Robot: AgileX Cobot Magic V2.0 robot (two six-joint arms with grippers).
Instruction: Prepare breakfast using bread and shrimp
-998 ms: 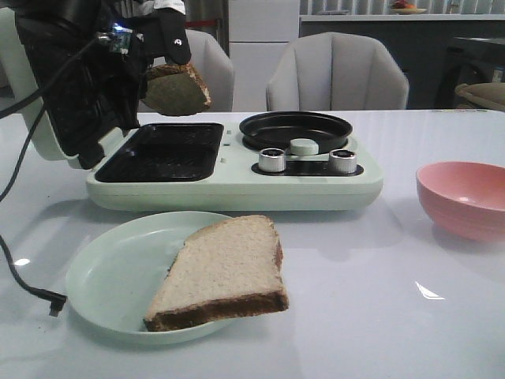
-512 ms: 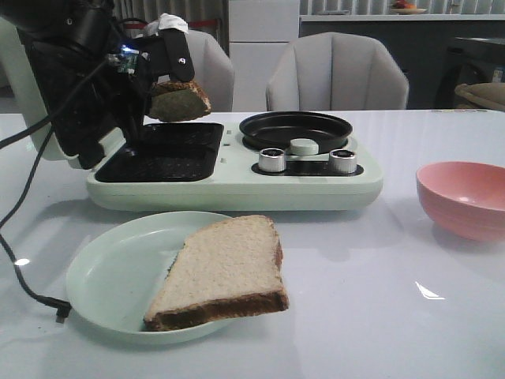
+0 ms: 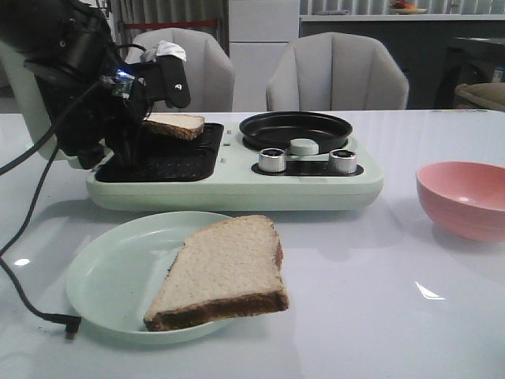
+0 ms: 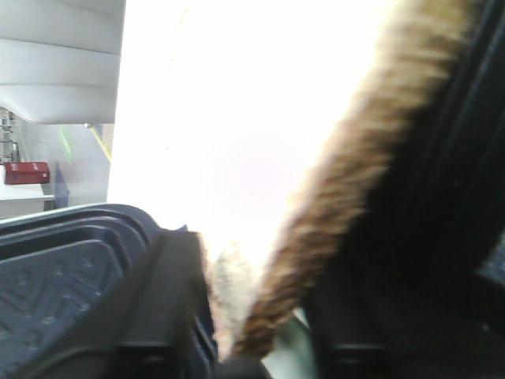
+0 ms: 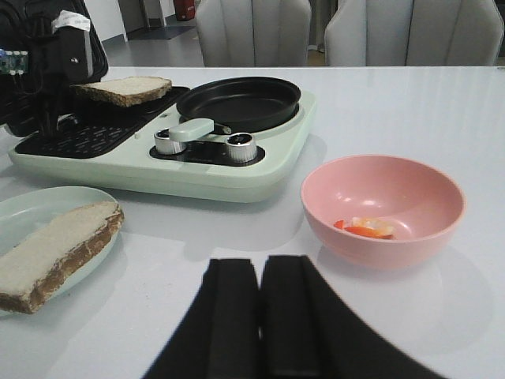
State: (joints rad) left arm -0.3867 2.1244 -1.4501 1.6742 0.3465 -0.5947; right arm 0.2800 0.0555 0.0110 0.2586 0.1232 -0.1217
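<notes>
My left gripper (image 3: 148,120) is opening to let go of one bread slice (image 3: 175,125), nearly flat and low over the back of the black grill tray (image 3: 166,154); whether it touches the tray I cannot tell. In the left wrist view its brown crust (image 4: 347,181) runs between the fingers. The other bread slice (image 3: 225,268) lies on the pale green plate (image 3: 102,272), overhanging its front rim. Shrimp pieces (image 5: 367,229) lie in the pink bowl (image 5: 426,181). My right gripper (image 5: 260,272) is shut and empty, low over the table in front of the bowl.
The pale green breakfast maker (image 3: 237,185) spans the middle of the table, with a round black pan (image 3: 296,130) and two metal knobs (image 3: 272,160). Its raised lid stands behind my left arm. A black cable (image 3: 24,292) trails at the left. Two chairs stand behind the table.
The left gripper has lowered the bread slice and tilted it from raised and angled to nearly flat, down close to the grill tray. The plate, bowl and right gripper have not moved.
</notes>
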